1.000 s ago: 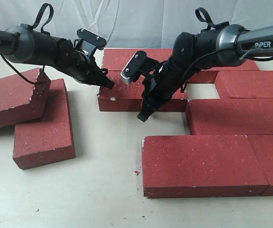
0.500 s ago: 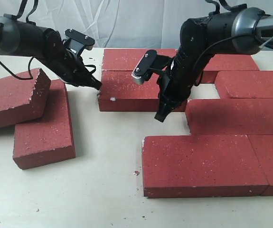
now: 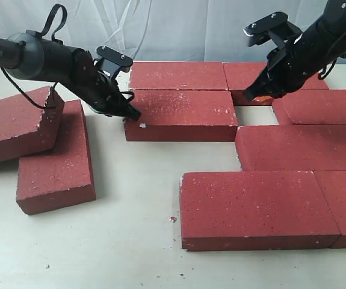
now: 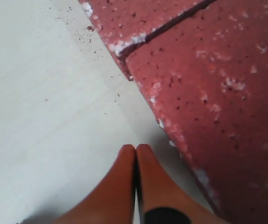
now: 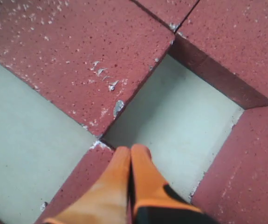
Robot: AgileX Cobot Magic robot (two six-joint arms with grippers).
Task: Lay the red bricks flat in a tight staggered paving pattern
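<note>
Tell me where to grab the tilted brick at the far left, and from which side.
Probably its raised end, pinched across the thickness, coming from over the flat brick beside it. The tilted brick leans on that neighbour, so only that end is lifted off the table; its broad face looks too wide to span.

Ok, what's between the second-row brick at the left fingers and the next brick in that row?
Only bare table lies between the second-row brick and the next brick; the right wrist view shows it best.
</note>
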